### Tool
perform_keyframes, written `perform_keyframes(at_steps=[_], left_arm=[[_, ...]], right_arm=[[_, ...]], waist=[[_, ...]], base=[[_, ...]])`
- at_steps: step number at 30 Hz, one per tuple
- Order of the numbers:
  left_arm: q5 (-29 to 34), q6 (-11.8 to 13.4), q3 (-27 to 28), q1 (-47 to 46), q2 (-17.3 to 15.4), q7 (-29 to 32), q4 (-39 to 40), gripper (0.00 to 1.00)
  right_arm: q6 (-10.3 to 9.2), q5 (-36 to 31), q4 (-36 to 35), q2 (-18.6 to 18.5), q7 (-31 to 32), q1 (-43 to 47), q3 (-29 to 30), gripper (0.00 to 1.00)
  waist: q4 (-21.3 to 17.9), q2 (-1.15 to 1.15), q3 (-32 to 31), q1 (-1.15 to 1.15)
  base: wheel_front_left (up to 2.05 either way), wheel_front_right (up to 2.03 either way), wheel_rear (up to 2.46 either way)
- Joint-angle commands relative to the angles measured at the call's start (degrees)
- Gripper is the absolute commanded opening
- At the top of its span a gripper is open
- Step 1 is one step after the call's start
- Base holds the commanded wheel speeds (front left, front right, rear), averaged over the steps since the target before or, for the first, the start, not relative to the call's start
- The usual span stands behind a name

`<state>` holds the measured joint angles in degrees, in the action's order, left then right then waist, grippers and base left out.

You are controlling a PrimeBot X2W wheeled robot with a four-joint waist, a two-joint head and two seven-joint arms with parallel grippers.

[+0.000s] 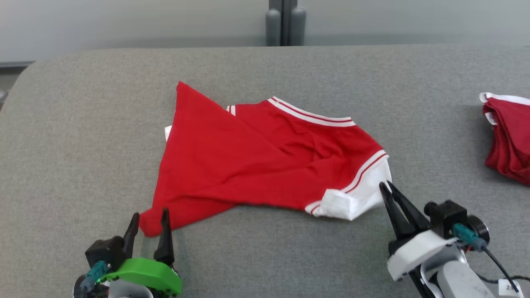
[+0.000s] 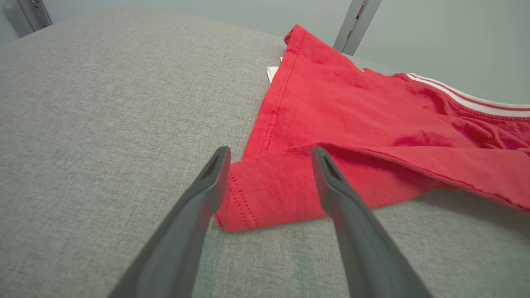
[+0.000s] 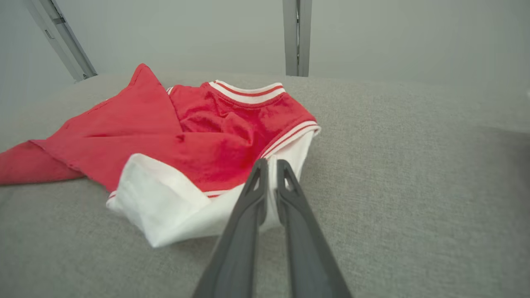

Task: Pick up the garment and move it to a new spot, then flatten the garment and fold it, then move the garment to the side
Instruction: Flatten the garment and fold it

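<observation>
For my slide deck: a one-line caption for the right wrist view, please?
Right gripper at the white sleeve of a crumpled red garment on the grey fabric-covered table.

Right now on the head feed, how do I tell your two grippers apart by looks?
Both have two long, dark, tapering fingers. The left gripper has a black body, a bright green curved cover and a teal connector. The right gripper has a white shell, a black block, a teal plug with a black cable, and a pale forearm.
</observation>
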<state>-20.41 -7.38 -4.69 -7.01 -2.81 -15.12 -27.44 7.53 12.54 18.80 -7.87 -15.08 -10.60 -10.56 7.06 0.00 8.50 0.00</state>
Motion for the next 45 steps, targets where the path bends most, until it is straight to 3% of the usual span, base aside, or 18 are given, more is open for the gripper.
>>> perform_keyframes(at_steps=[1, 8, 18, 22, 32, 45], left_arm=[[0.71, -0.16, 0.39, 1.07, -0.23, -0.03, -0.10, 1.00], [1.47, 0.95, 0.79, 2.87, -0.23, -0.03, -0.37, 1.00], [6.42, 2.93, 1.54, 4.80, -0.22, -0.03, 1.05, 1.00], [9.89, 3.34, 1.85, 5.54, -0.22, -0.03, 2.03, 1.00], [10.20, 2.70, 2.87, 6.54, -0.22, -0.03, -0.03, 1.00], [11.26, 2.23, 4.74, 1.87, -0.21, 0.02, -10.54, 1.00]], right_arm=[[-0.09, -0.33, 1.07, -0.13, -0.09, 1.84, 0.86, 1.00], [-0.09, -3.33, 7.23, -0.23, -0.09, 5.45, 7.02, 1.00], [-0.09, -7.15, 2.95, 3.69, -0.09, 3.81, 13.47, 1.00], [-0.09, -7.70, 0.81, 4.59, -0.10, 3.52, 14.02, 1.00], [-0.09, -4.80, 2.70, 4.85, -0.10, 4.05, 10.74, 1.00], [-0.09, -9.89, 12.93, 4.85, -0.10, 0.09, 11.40, 1.00]], waist=[[-2.63, 0.00, -3.14, 0.00], [-3.07, 0.00, -4.93, 0.00], [-2.86, 0.00, -6.02, 0.00], [-2.95, 0.00, -6.28, 0.00], [-3.36, 0.00, -5.85, 0.00], [-3.70, 0.00, -1.30, 0.00]], base=[[0.00, 0.00, 0.00], [0.00, 0.00, 0.00], [0.00, 0.00, 0.00], [0.00, 0.00, 0.00], [0.00, 0.00, 0.00], [0.00, 0.00, 0.00]])
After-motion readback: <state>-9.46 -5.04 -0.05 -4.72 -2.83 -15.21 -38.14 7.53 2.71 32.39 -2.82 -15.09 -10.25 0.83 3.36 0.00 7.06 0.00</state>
